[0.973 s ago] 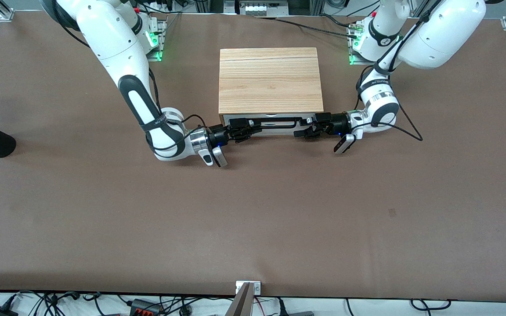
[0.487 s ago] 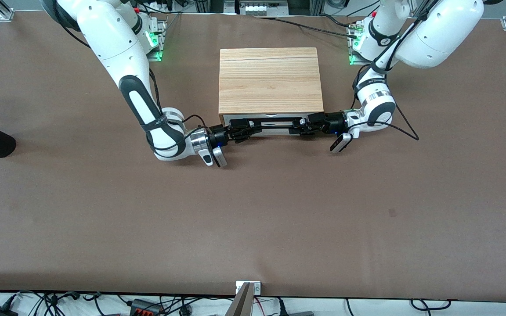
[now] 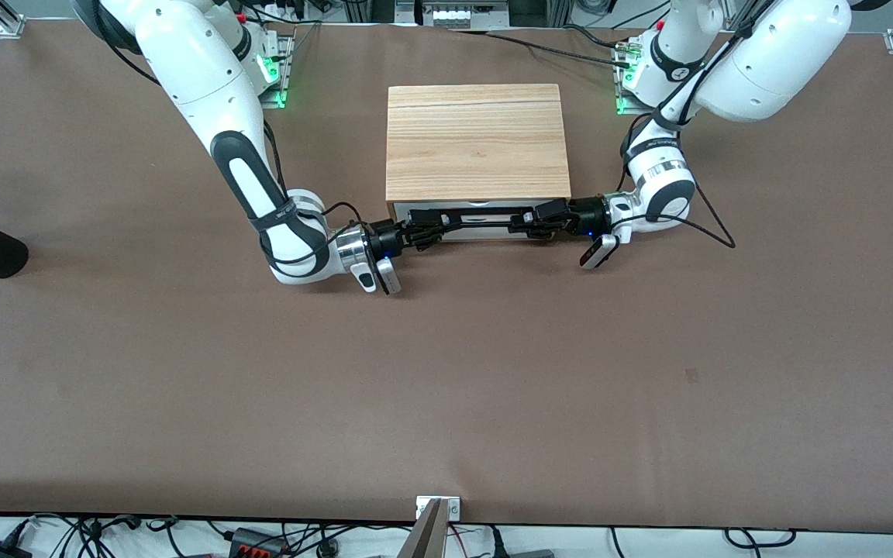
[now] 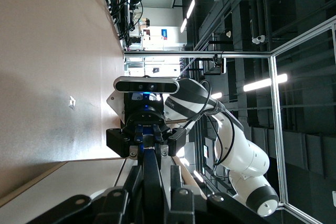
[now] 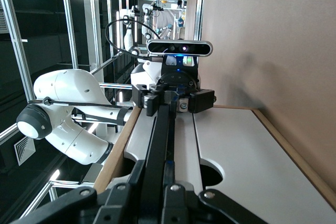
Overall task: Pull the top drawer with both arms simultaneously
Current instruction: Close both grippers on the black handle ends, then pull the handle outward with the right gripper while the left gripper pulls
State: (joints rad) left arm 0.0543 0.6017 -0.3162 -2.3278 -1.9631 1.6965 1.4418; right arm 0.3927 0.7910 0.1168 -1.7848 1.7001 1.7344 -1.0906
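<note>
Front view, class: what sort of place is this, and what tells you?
Probably a robotics lab: two white arms bolted to a brown-covered table, a wooden cabinet set out as a test piece, and cables trailing along the table's edge.

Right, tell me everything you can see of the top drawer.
The top drawer has a white front panel with a long thin black bar handle and a rounded notch in its top edge. It sits under the light-wood cabinet top, facing the front camera, and looks shut or barely out. The left hand and right hand are each shut on an end of the handle.
</note>
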